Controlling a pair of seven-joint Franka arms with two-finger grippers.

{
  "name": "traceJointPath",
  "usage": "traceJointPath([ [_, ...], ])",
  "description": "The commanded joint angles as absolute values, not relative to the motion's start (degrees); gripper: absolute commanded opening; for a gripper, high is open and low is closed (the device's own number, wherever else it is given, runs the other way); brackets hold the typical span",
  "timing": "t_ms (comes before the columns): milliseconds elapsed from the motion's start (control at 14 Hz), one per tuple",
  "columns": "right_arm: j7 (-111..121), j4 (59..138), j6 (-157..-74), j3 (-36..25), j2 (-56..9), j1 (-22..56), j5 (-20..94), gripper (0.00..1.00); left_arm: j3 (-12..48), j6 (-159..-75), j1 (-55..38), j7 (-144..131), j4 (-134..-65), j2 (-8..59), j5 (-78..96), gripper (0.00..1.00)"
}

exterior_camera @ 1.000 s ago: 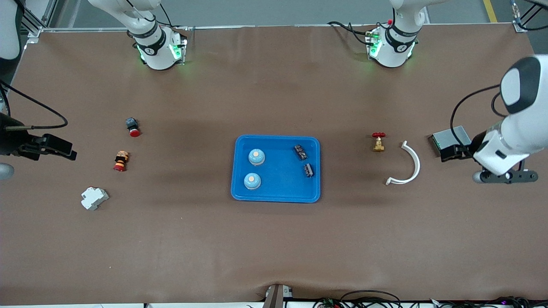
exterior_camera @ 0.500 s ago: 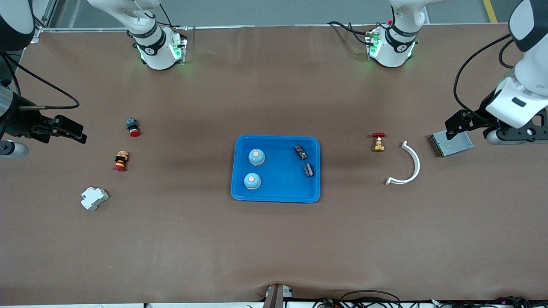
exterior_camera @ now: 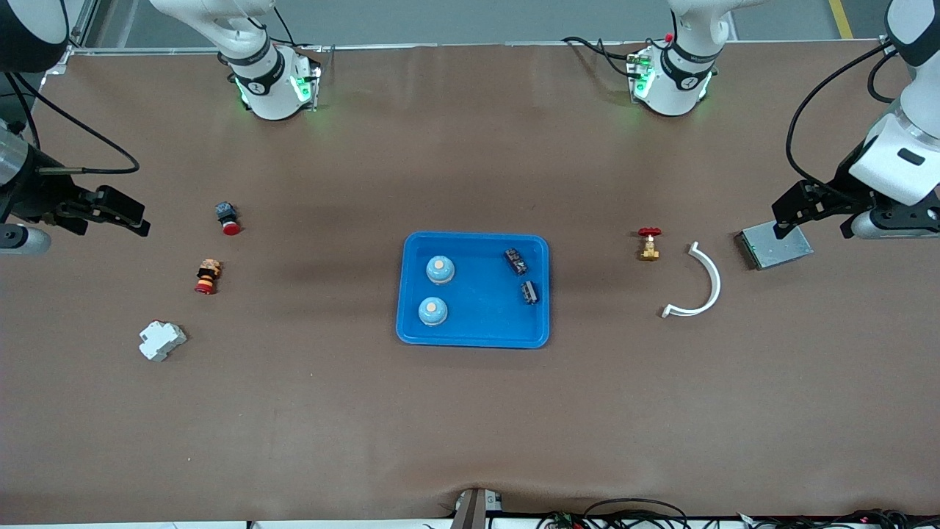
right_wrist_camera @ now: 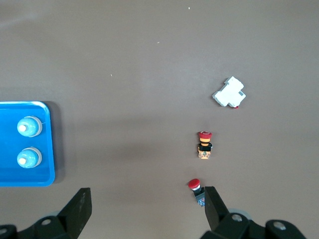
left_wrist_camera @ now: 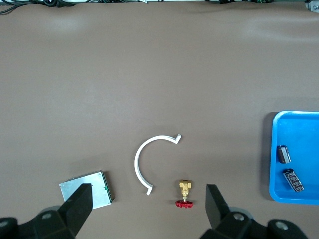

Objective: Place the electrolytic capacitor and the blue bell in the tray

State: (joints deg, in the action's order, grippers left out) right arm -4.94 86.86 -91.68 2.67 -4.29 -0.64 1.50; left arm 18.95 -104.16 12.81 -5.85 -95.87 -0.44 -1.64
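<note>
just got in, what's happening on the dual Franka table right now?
Nothing is being handled. The blue tray at mid-table already holds two blue bells and two small dark capacitors. The left gripper hangs with jaws open over the grey box at its end of the table, and the right gripper hangs open over bare table at the other end. Both are empty, so the placing looks done.

Robotics lab, brown-covered table (exterior_camera: 470,426), two bolted arm bases, trailing cables
</note>
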Motion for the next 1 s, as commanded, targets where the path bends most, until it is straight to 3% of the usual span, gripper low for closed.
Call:
traceJointPath([
  [0,-5.4,89.4,-92.4,1.8,-2.2,-0.1,1.7,1.00,19.1,-103.2,12.7,-6.2,-94.1,0.7,-1.1,1.00],
  [286,-4.5,87.7,-89.7,1.8,-2.4,-0.1,0.1,1.00,17.8,-103.2,9.1,-6.9,-94.0,1.1,-1.3,1.00],
  [714,-2.2,87.0,-87.8,0.6,-2.4,-0.2,0.6,1.00,7.3,-103.1,-3.2,-9.4,-93.5,1.0,-1.6,1.00],
  [929,-2.6,87.0,-87.0,0.6,-2.4,-0.2,0.8,1.00,6.7,-103.2,-3.7,-9.3,-93.2,1.1,-1.7,1.00],
])
